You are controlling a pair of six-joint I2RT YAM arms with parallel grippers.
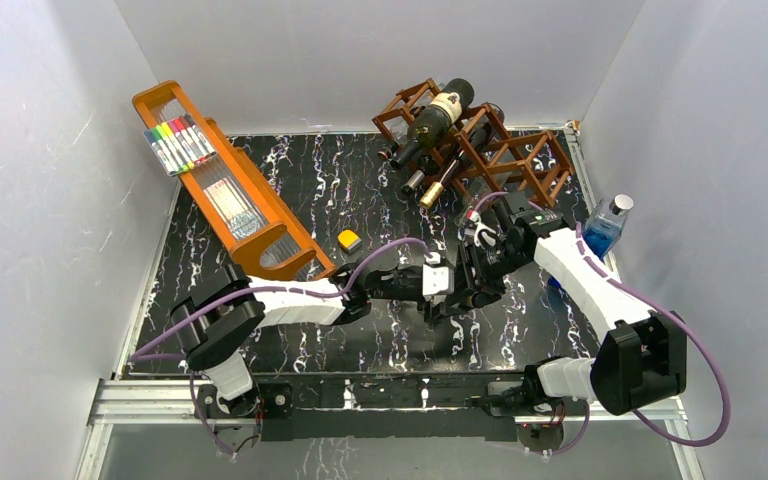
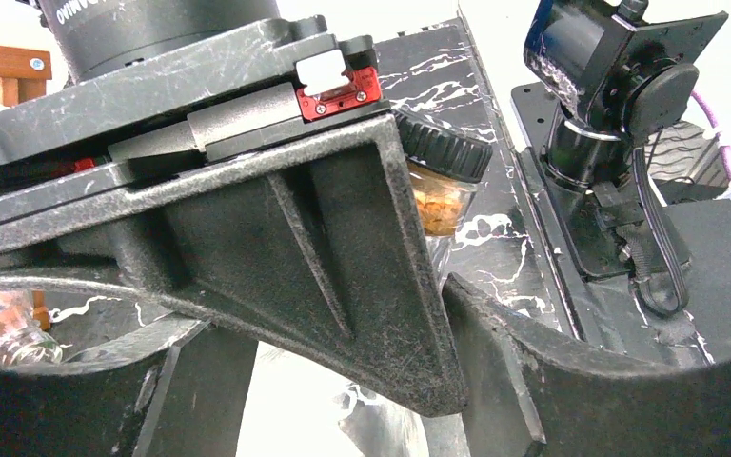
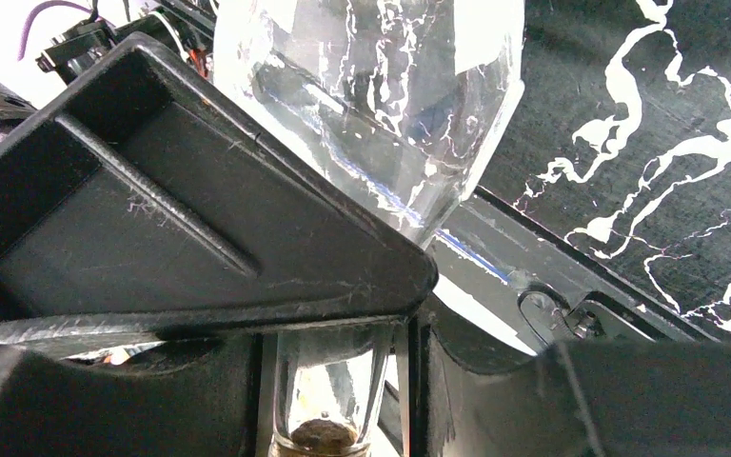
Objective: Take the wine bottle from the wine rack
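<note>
I am pinching a small jar (image 2: 435,195) in my nearly closed right fingers (image 3: 343,276) over the middle of the desk (image 1: 360,340), likely for a handover to my half-open left fingers (image 2: 495,343), now gripping it too, while the bottle (image 1: 438,118) is lying untouched atop the rack (image 1: 535,165) at the far edge.

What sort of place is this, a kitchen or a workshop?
Most likely a robot test booth, not a kitchen: plain white walls box in a black marbled table, a left arm and right arm are bolted along its near edge, and a wine rack and marker tray sit on it.
</note>
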